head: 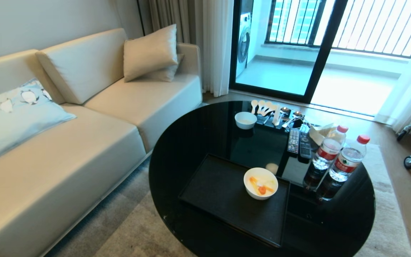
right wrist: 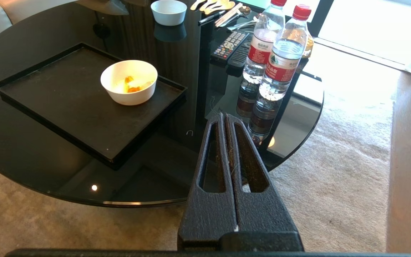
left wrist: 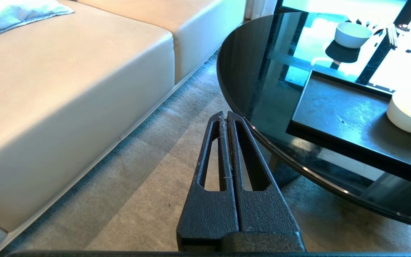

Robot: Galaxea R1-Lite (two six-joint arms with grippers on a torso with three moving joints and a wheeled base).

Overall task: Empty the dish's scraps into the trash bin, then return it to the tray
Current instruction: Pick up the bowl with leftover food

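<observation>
Head view: the dish (head: 260, 183) sits on the tray (head: 219, 192), near its far right corner, with the scraps (head: 261, 185) inside; the tray rests on the round table (head: 191, 142). Neither gripper shows here.

Left wrist view: the left gripper (left wrist: 226, 116) hangs over the carpet (left wrist: 137, 171) beside the table's edge, fingers pressed together, holding nothing. The dish (left wrist: 407, 112) lies well apart from it, across the tray (left wrist: 351, 121).

Right wrist view: the right gripper (right wrist: 224, 117) has its fingers together and empty, just short of the table's edge. The dish (right wrist: 128, 82) with scraps (right wrist: 131, 85) stands on the tray (right wrist: 66, 103), apart from the fingertips, and two bottles (right wrist: 280, 60) stand on their other side.
</observation>
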